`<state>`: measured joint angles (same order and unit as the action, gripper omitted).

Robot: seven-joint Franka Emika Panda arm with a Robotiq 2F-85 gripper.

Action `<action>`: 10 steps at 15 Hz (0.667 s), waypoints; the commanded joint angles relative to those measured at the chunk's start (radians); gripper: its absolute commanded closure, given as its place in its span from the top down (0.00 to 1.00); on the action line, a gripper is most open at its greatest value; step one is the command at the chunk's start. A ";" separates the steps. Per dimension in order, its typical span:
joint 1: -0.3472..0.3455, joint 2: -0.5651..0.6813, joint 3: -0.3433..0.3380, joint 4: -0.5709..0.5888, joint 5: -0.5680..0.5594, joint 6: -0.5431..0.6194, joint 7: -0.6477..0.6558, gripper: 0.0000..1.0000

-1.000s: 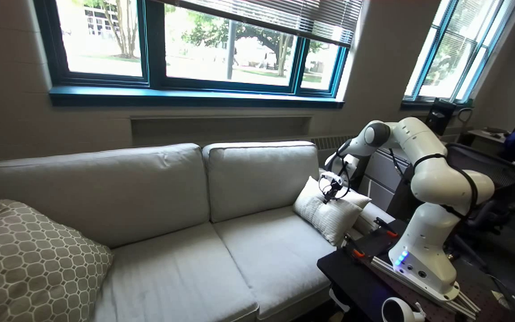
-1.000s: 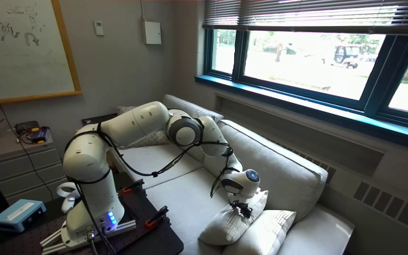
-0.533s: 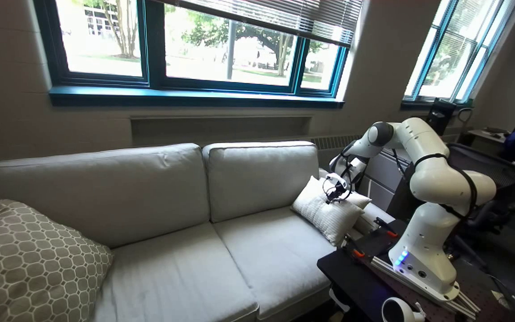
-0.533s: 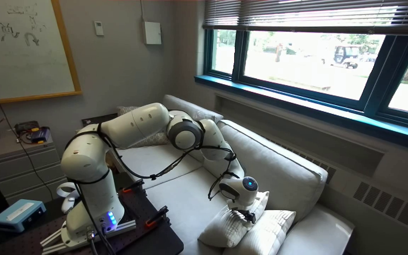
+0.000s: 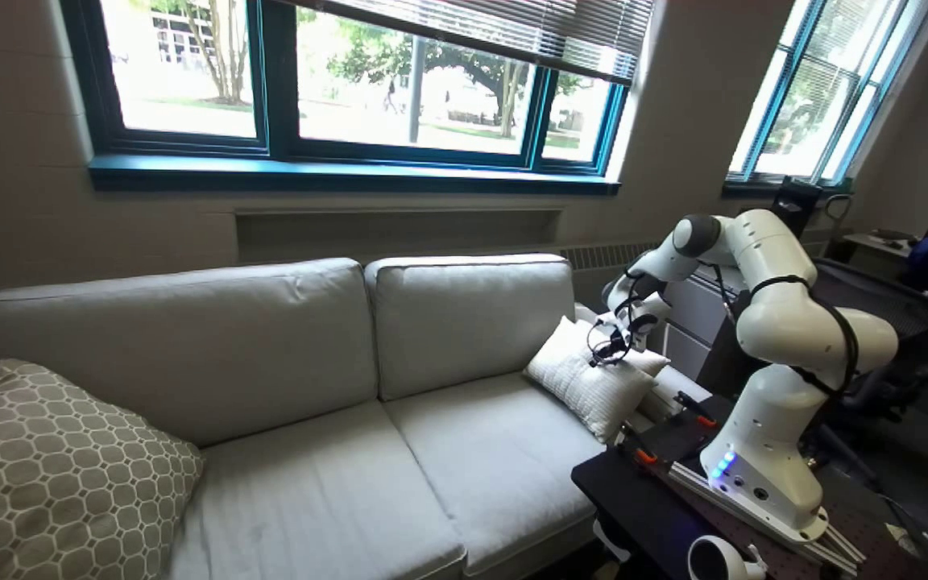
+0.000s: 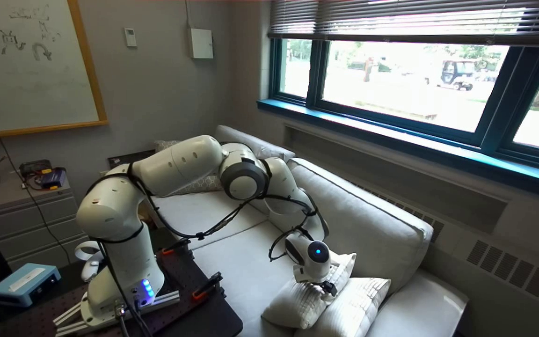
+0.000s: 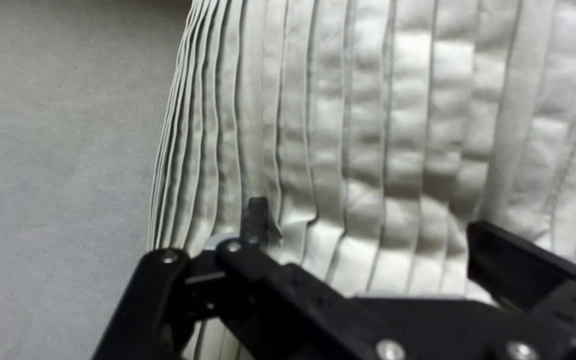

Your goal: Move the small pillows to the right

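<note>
A small, plump, off-white square pillow of pleated fabric [image 6: 293, 306] sits tilted at one end of a long, light grey fabric sofa [image 5: 311, 483]. In the wrist view its narrow pleats run in parallel, buckling into creases by the black two-fingered pincer [image 7: 366, 215]; a stitched line follows one border. The pincer's fingers [image 7: 256, 217] are spread wide over this cloth, which shows between them; whether their tips touch it, I cannot tell. A second small, plump, off-white square pillow [image 6: 356, 306] sits just beside, between the first and the sofa's armrest [image 6: 431, 304]. At the sofa's opposite end rests a larger grey pillow with a white lattice pattern [image 5: 69, 475]. The white robot arm [image 6: 180, 164], strung with black cables, stands on a black counter [image 6: 222, 320] that also carries two black-and-orange clamps [image 6: 208, 286], a pale blue box with a white label [image 6: 25, 283] and a white ringed controller [image 6: 91, 270]. Beyond it, a grey metal filing cabinet [image 6: 31, 220] has its drawers pushed in, contents hidden, and a small purple-blue box [image 6: 53, 179] on top.
</note>
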<state>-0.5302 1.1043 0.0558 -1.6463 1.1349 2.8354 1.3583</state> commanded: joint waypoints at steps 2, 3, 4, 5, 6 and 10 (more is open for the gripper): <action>-0.213 -0.140 0.244 -0.172 0.177 0.148 -0.341 1.00; -0.266 -0.156 0.302 -0.193 0.215 0.182 -0.414 1.00; -0.321 -0.176 0.360 -0.218 0.256 0.218 -0.488 1.00; -0.376 -0.192 0.413 -0.236 0.300 0.249 -0.561 1.00; -0.429 -0.204 0.459 -0.249 0.349 0.266 -0.635 1.00; -0.571 -0.259 0.544 -0.303 0.596 0.248 -0.943 1.00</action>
<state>-1.0103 0.9059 0.5484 -1.8809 1.5786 3.1087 0.6095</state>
